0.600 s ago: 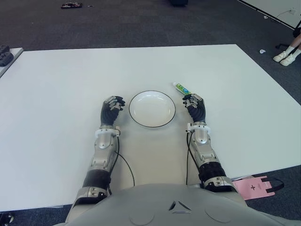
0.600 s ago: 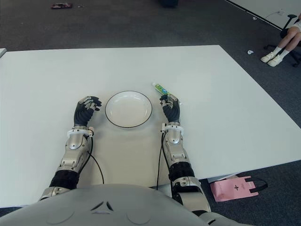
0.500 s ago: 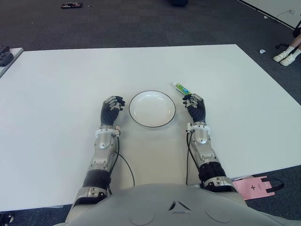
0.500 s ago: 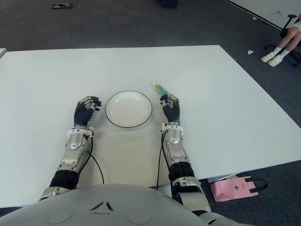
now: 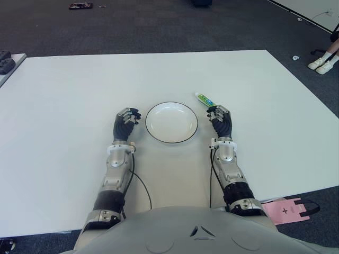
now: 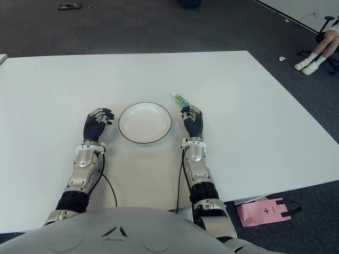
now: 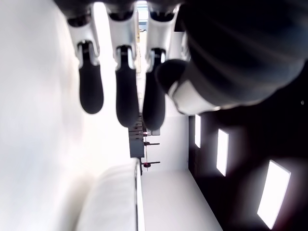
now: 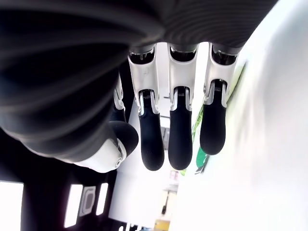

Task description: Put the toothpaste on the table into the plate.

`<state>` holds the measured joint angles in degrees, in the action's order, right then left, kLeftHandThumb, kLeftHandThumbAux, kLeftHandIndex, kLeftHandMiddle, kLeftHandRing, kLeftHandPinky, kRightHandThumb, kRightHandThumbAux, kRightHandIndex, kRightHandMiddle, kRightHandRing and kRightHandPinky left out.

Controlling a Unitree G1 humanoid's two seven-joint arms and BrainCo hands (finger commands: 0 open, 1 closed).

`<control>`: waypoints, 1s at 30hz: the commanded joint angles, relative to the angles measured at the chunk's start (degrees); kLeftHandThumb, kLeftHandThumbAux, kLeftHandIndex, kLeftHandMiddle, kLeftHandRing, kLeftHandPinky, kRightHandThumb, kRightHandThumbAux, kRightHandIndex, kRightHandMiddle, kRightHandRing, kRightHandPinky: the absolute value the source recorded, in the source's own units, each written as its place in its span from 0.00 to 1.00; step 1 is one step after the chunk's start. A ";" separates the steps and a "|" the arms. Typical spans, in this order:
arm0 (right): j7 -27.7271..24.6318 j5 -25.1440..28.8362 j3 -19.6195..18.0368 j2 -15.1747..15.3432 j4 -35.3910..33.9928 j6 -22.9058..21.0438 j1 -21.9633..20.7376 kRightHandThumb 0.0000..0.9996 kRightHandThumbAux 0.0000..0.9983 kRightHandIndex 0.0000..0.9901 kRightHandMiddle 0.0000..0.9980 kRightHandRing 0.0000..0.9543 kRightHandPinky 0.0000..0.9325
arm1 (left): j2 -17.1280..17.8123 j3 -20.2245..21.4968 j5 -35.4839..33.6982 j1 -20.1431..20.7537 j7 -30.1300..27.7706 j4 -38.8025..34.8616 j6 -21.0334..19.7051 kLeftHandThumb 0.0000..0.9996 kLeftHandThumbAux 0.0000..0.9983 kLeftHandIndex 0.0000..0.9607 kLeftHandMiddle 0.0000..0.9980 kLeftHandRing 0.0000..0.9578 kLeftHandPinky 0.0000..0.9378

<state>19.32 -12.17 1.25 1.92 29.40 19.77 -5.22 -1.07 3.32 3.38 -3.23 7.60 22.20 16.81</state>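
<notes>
A small white toothpaste tube (image 5: 204, 99) with green and blue print lies on the white table (image 5: 63, 106), just right of and behind the plate. The round white plate (image 5: 171, 122) with a dark rim sits at the table's middle and holds nothing. My right hand (image 5: 220, 119) is right of the plate, its fingertips (image 8: 179, 139) just short of the tube, fingers relaxed and holding nothing. Green print of the tube (image 8: 199, 144) shows past those fingers in the right wrist view. My left hand (image 5: 126, 120) shows left of the plate, fingers loose and holding nothing.
A pink bag (image 5: 288, 209) lies on the floor below the table's near right edge. A seated person's feet (image 5: 323, 62) show at the far right. A dark object (image 5: 5, 61) sits on another surface at the far left.
</notes>
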 commanded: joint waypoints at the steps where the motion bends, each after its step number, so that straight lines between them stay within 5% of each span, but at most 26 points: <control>1: 2.82 -2.15 0.47 -0.07 3.65 1.01 4.69 0.71 0.73 0.43 0.49 0.52 0.56 | 0.02 -0.13 0.33 -2.13 0.22 2.70 -1.76 0.71 0.72 0.45 0.49 0.50 0.52; 8: 6.47 -3.86 0.96 0.17 1.15 6.51 5.65 0.70 0.73 0.43 0.50 0.53 0.56 | -0.16 -0.18 0.61 -2.23 0.72 2.58 -2.04 0.71 0.72 0.45 0.49 0.50 0.52; 19: 13.14 -11.05 2.13 1.91 -4.77 8.35 7.10 0.70 0.73 0.42 0.48 0.50 0.46 | -0.51 -0.12 0.26 -2.30 0.78 2.50 -2.12 0.71 0.72 0.45 0.50 0.51 0.52; 25: 12.14 -13.18 1.43 7.36 -5.56 10.32 4.83 0.70 0.73 0.41 0.30 0.32 0.30 | -0.59 0.08 0.10 -1.79 0.74 3.89 -1.10 0.71 0.72 0.45 0.50 0.51 0.53; 30: 13.26 -16.66 1.10 9.63 -7.56 6.89 3.46 0.57 0.60 0.17 0.17 0.20 0.18 | -0.73 0.21 0.09 -1.49 0.97 4.54 -0.77 0.71 0.72 0.45 0.50 0.51 0.53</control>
<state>32.14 -26.82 2.81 10.50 22.30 29.08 -1.42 -1.46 3.44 3.37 -2.94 7.91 22.93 18.05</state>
